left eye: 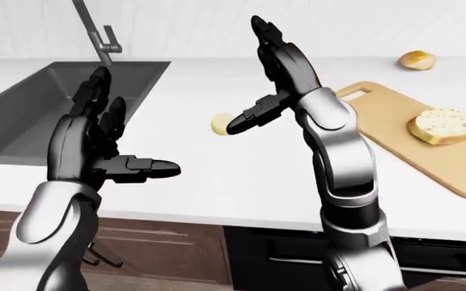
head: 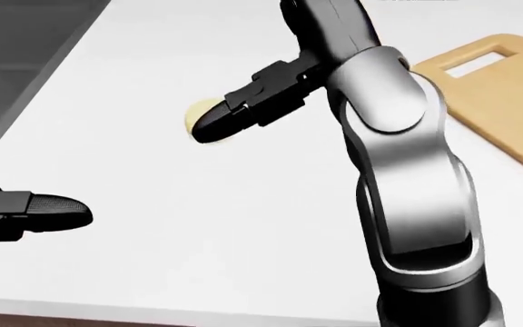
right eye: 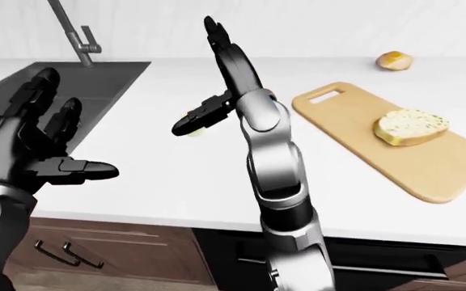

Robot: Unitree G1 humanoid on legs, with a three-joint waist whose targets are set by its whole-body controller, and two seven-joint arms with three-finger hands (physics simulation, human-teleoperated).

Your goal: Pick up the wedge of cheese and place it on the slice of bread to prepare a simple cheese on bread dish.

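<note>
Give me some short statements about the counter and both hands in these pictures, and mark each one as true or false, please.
1. The slice of bread lies on the cutting board. True.
2. The right hand is closed around the cheese. False: its fingers are spread open and the cheese sits on the counter.
3. The left hand is open and holds nothing. True.
4. The cheese already rests on the bread. False: it lies on the white counter, left of the board.
5. The sink is at the right of the left-eye view. False: it is at the left.
</note>
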